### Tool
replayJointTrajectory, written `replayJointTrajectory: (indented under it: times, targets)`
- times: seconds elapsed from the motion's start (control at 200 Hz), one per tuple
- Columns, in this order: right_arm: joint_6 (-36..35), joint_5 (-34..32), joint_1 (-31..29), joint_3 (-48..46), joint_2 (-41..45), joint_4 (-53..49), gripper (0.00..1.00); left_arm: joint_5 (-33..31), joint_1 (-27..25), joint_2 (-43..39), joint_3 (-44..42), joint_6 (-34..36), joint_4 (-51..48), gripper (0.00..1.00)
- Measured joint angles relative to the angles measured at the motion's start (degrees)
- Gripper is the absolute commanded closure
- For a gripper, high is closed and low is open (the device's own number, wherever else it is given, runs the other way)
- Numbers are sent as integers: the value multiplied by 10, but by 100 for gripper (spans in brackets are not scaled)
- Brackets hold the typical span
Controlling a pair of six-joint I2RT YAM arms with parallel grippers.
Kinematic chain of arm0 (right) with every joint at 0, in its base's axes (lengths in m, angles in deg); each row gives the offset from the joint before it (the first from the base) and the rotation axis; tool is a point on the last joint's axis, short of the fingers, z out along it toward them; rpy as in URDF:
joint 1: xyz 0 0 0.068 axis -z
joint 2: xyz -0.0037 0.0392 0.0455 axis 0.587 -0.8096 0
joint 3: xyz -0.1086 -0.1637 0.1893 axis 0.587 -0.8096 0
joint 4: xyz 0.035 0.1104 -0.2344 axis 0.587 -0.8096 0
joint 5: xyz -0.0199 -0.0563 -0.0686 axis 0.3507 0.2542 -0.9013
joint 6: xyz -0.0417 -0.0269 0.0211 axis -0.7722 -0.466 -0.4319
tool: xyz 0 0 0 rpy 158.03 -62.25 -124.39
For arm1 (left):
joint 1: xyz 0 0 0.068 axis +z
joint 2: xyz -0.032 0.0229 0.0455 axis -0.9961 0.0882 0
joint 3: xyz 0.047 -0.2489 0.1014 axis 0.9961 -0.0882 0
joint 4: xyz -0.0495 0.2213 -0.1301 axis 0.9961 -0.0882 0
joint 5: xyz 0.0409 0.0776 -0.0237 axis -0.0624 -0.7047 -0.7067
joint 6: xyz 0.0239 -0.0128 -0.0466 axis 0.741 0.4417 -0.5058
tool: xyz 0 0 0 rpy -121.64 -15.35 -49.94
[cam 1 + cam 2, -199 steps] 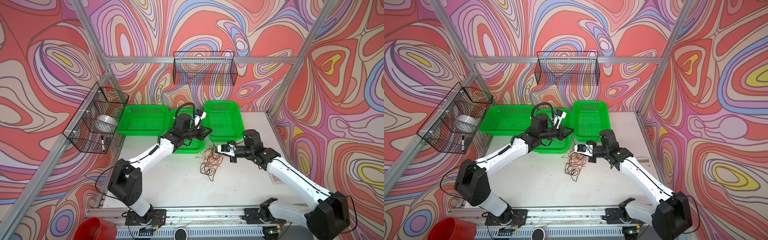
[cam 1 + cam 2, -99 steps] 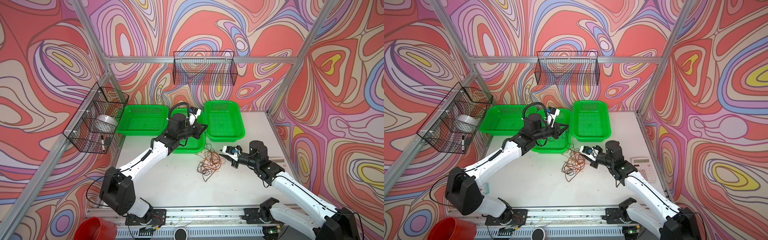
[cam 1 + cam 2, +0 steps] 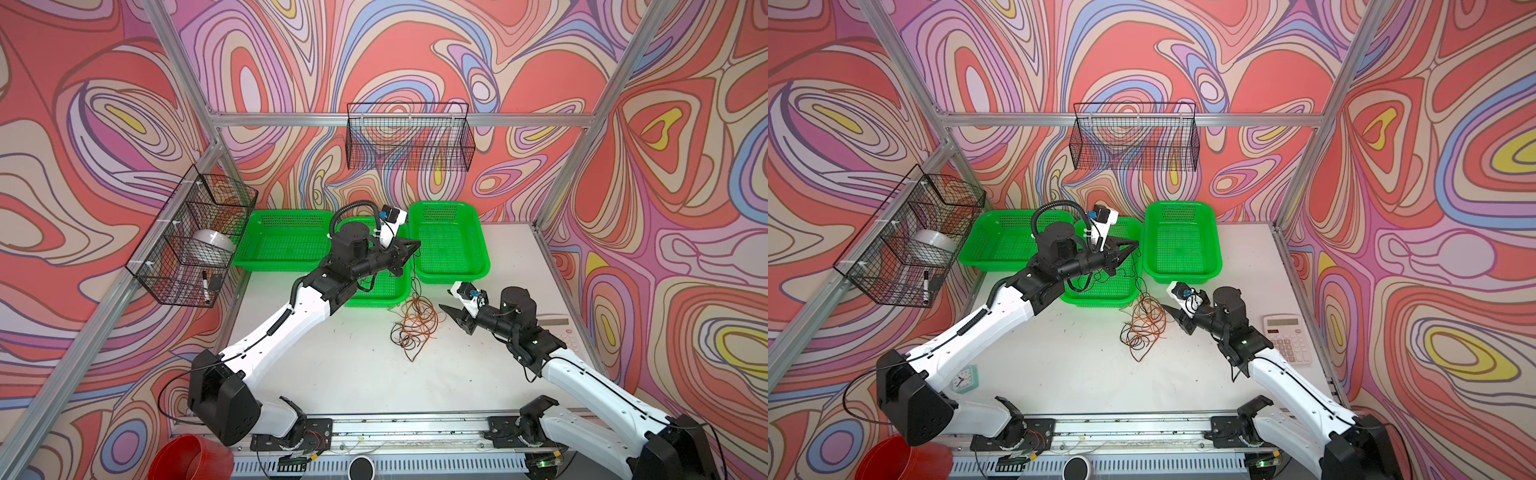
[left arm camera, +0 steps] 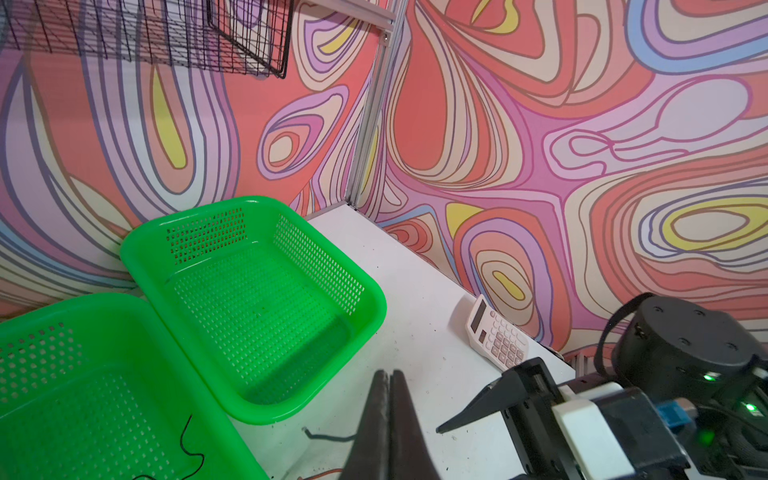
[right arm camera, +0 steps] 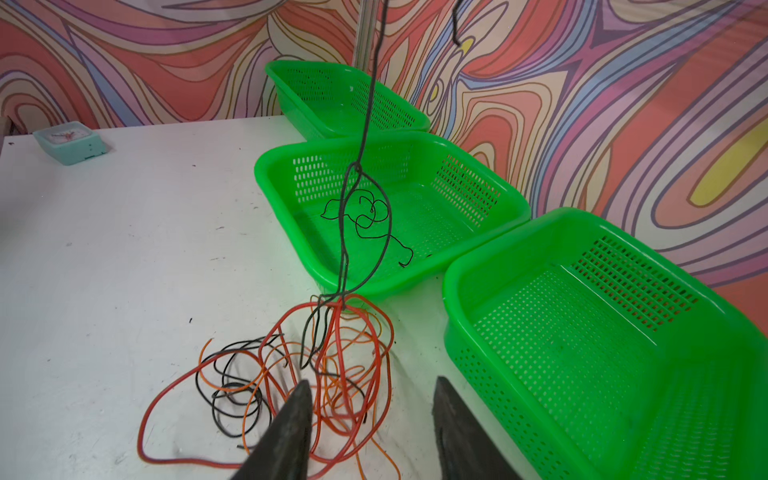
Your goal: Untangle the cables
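Right wrist view: the tangle of thin black, red and orange-brown cables (image 5: 332,357) lies on the white desk (image 5: 124,249), just near of the middle green perforated plastic basket (image 5: 490,195). Its black strand (image 5: 368,104) rises taut to the left tool (image 4: 388,374), whose jaws are pressed together, apparently pinching it; a separate black cable is coiled inside that basket. Just right of the heap hovers the right tool (image 5: 372,380), jaws parted, empty. These wires look light, limp and slick, likely to snag. I would pin the red-orange loops low, beside where black leaves them.
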Motion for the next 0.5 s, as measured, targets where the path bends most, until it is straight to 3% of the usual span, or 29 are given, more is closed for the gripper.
replayJointTrajectory:
  times: [0.335, 0.501]
  targets:
    - [110, 73, 0, 62, -96, 104, 50, -4, -31, -5, 62, 58, -48, 100]
    - [153, 102, -1, 97, -112, 130, 59, -3, -37, 4, 105, 76, -72, 100]
